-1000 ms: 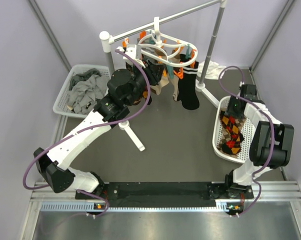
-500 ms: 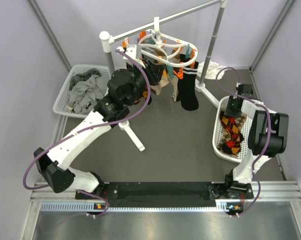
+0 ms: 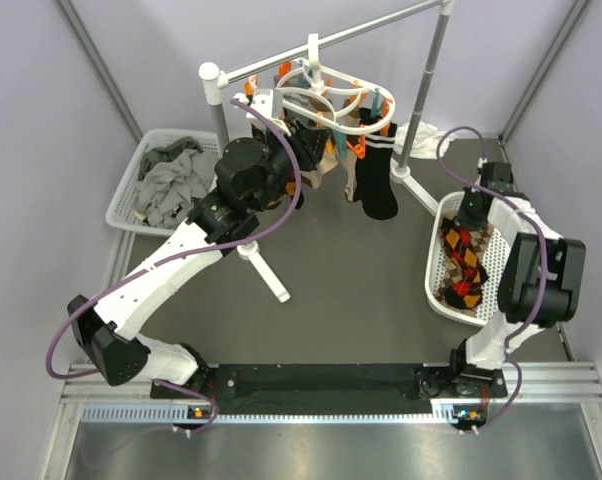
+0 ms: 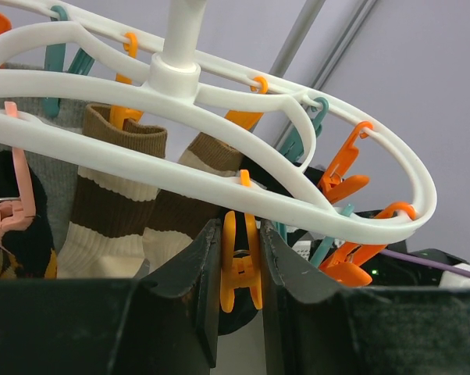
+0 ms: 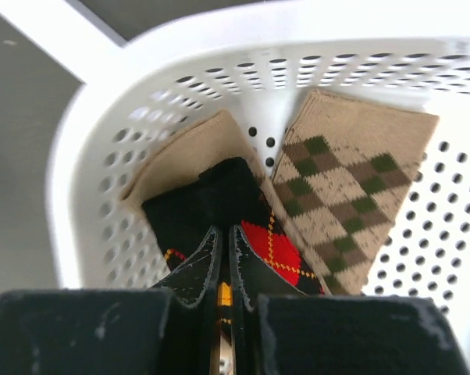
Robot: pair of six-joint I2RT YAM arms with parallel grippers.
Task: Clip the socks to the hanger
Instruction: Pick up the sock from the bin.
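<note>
The white oval hanger (image 3: pixel 331 95) hangs from the rail, and its ring (image 4: pixel 141 160) crosses the left wrist view. My left gripper (image 3: pixel 296 150) is raised to it. Its jaws (image 4: pixel 239 262) are pressed on one orange clip (image 4: pixel 241 269) that dangles from the ring. Several argyle socks (image 3: pixel 461 265) lie in the white basket (image 3: pixel 433 270) at the right. My right gripper (image 3: pixel 471 215) reaches down into the basket's far end. It (image 5: pixel 223 234) is shut, pinching the black-cuffed argyle sock (image 5: pixel 219 191) with red diamonds. A tan and green argyle sock (image 5: pixel 344 180) lies beside it.
Brown-and-cream striped socks (image 4: pixel 110 203) and a black sock (image 3: pixel 378 185) hang from the hanger's clips. The white-and-silver rail stand (image 3: pixel 426 90) rises at the back, with a foot (image 3: pixel 266 275) across the mat. A basket of grey clothes (image 3: pixel 166 180) sits at left.
The right gripper's jaws have closed on the argyle sock at the basket's far end, and the right arm shifted slightly. The left arm has held still on the clip.
</note>
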